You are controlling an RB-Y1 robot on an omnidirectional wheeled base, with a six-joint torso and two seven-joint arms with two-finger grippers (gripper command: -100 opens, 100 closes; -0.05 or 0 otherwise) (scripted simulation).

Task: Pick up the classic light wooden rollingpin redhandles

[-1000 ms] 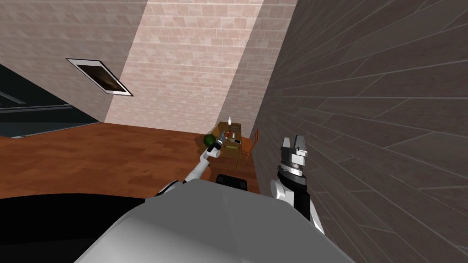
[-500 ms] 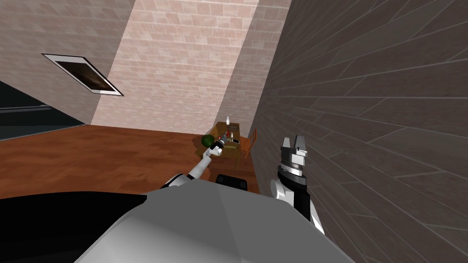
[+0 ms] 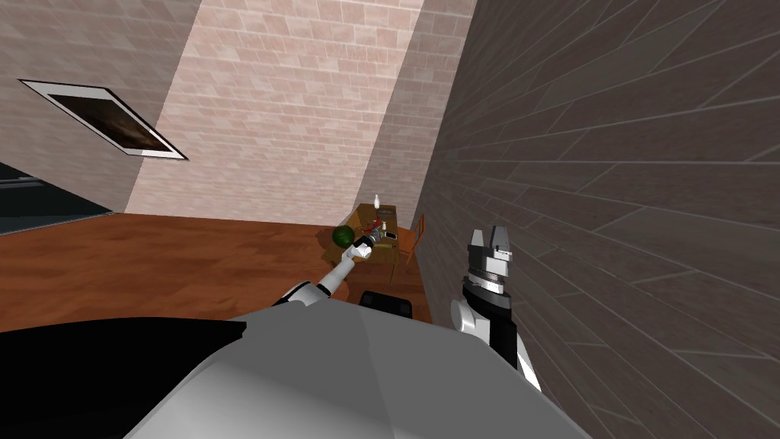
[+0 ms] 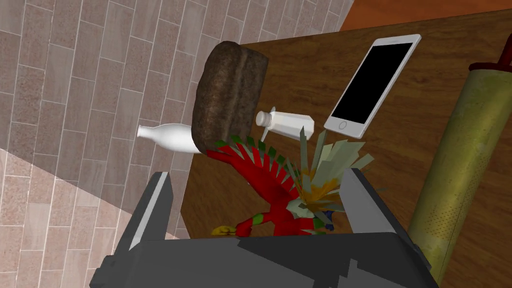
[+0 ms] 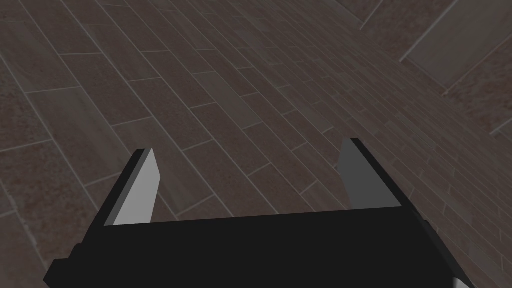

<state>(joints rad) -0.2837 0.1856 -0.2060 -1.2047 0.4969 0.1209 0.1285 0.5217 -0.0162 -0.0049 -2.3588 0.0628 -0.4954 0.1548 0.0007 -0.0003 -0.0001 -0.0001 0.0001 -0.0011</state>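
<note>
Two fingers of the left pincer (image 4: 256,175) stand wide apart, clamped on nothing, low over the brown table (image 4: 300,65). Since a second ago my head camera has swung, so the framed picture (image 3: 103,118) now sits further toward the upper left of the head view. The left arm has stretched further out over the table, which shows small just below the centre of that view.

That puts the hand within reach of the things, but I judge it is not yet lined up on the right one. Between its fingers lies a red feathered bird toy (image 4: 270,192). The rolling pin (image 4: 460,165), an olive-yellow barrel with a dark red handle at its far end, lies flat on the table just outside one finger, beside a white phone (image 4: 372,92). Beyond the toy are a small white dispenser (image 4: 287,122), a brown loaf (image 4: 230,95) and a white bottle (image 4: 167,137).

The hand probably has to shift sideways until the barrel comes between the fingers. The right pincer (image 5: 247,150), fingers apart and empty, has not moved from right of centre in the head view.
</note>
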